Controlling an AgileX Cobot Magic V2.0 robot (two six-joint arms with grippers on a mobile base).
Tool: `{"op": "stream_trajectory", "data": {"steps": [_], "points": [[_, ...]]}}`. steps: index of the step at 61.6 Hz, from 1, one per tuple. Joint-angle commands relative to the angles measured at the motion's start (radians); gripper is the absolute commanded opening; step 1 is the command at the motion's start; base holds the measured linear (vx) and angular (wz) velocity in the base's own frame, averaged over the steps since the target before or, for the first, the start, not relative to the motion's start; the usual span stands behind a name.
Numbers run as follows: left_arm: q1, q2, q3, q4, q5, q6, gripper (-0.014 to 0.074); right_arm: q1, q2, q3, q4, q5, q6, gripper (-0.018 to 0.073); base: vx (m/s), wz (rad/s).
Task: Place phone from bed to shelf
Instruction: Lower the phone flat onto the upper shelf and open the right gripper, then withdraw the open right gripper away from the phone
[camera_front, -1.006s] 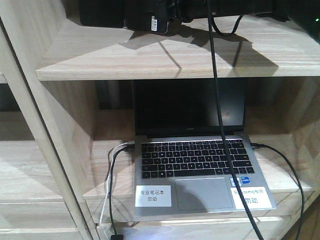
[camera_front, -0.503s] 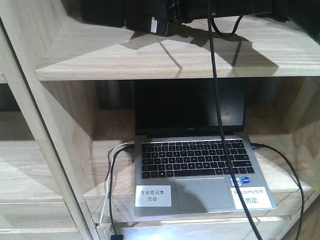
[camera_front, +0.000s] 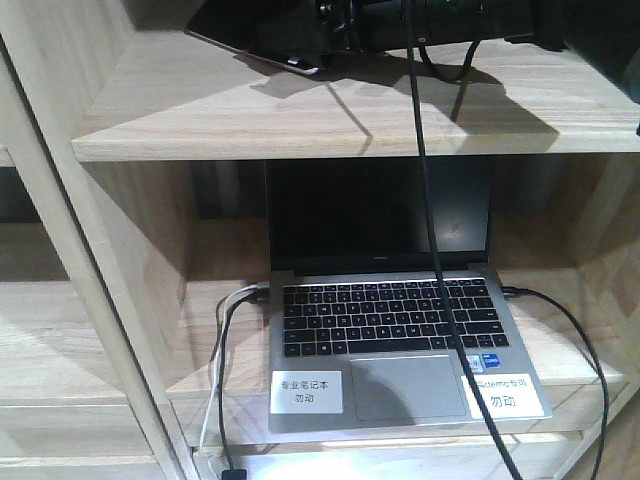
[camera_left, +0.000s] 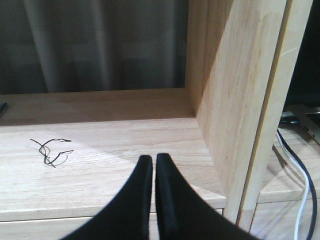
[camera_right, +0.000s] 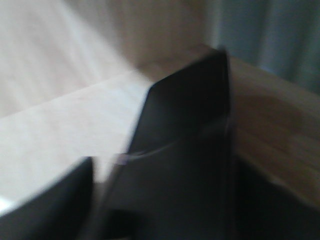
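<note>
Phone (camera_front: 245, 35) is being released by right gripper (camera_front: 335, 25), tilted over shelf (camera_front: 300, 115). Left gripper (camera_left: 152, 172) is closed, empty.

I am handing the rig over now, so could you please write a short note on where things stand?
Right hand: opening to let go of the phone, tilted just above the upper board of the shelf.
Left hand: shut, empty, over a lower shelf board.
Done: phone brought from the bed to the shelf.
Left: withdraw the right hand. The laptop sits one board below.
</note>
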Motion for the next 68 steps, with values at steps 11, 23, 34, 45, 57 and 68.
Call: {"op": "stream_trajectory", "data": {"steps": [11,23,34,45,57,68], "points": [[-0.003,-0.007,0.002,-0.007,-0.073,-0.004,0.0001,0.001,-0.102,-0.027,-0.069,-0.068,0.023,0.0582,0.0,0.0],[-0.003,-0.007,0.002,-0.007,-0.073,-0.004,0.0001,0.001,-0.151,-0.027,-0.194,-0.081,0.091,0.0578,0.0,0.0],[-0.003,-0.007,0.002,-0.007,-0.073,-0.004,0.0001,0.001,-0.202,-0.024,-0.259,-0.074,0.153,0.0543,0.0,0.0],[-0.003,-0.007,0.002,-0.007,-0.073,-0.004,0.0001,0.001,-0.253,-0.024,-0.306,-0.057,0.219,0.0456,0.0,0.0],[-0.003,-0.007,0.002,-0.007,-0.073,-0.004,0.0001,0.001,-0.307,-0.009,-0.305,-0.025,0.228,0.0299,0.0,0.0],[-0.003,-0.007,0.002,-0.007,-0.073,-0.004,0.0001,0.001,-0.395,0.148,-0.305,-0.087,0.227,0.0154,0.0,0.0]]}}
